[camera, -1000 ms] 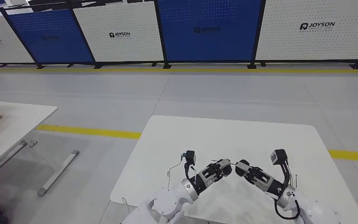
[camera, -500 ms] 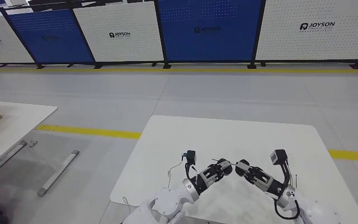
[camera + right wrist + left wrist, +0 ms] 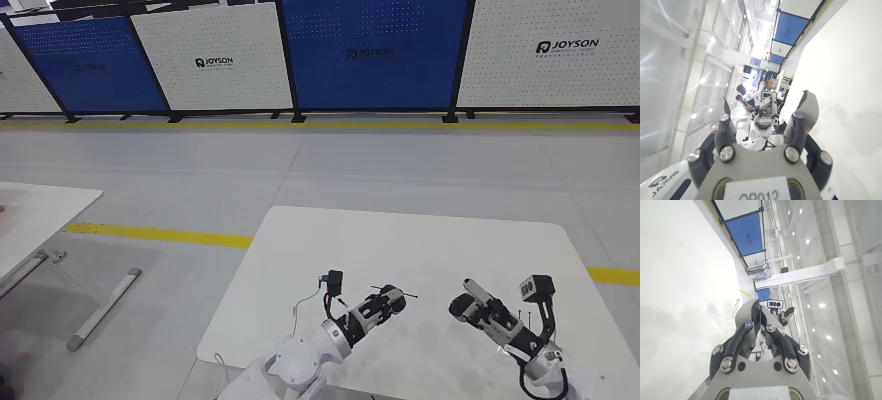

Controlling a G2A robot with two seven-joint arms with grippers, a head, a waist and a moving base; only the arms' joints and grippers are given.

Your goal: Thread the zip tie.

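– while your left claw [image 3: 759, 308] sits over the near part of the bench [image 3: 420, 240], what is it holding?
– its fingers are pressed together on the zip tie [image 3: 408, 296]. from above you can see the thin black strip sticking out on both sides of the claw.
– and your right claw [image 3: 765, 97]?
– its fingers are spread wide with nothing between them, and it is well apart from the left one. two thin black strips [image 3: 737, 303] lie flat on the bench by your right arm.

One held zip tie [image 3: 408, 295]; two spare zip ties [image 3: 737, 303].
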